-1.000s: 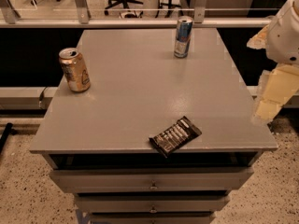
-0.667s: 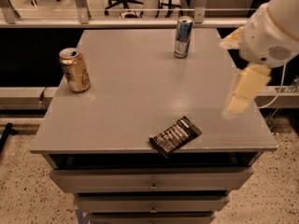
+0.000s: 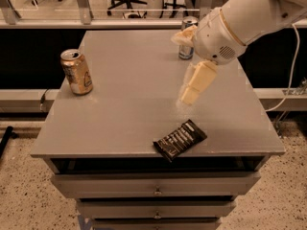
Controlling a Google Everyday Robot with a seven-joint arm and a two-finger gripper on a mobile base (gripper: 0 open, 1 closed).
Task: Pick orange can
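Claw [image 3: 193, 86]: over right-center of tabletop [image 3: 134, 87], on arm [image 3: 249, 13] entering from upper right; fully open.
Orange can [image 3: 76, 72]: upright nr tabletop's left edge, well apart from claw, untouched.
Blue-silver can [image 3: 186, 46]: upright at far side, partly hidden by arm.
Dark wrapper [image 3: 180, 139]: flat nr front edge, twd viewer from claw.
Drawers [image 3: 156, 185]: stacked under tabletop.

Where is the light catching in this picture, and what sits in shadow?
Camera view: the grey table has a pale sheen just below the gripper, which hangs over its right half; the orange can glints on its silver rim; the dark wrapper shows small highlights; the gap under the tabletop is in deep shadow.
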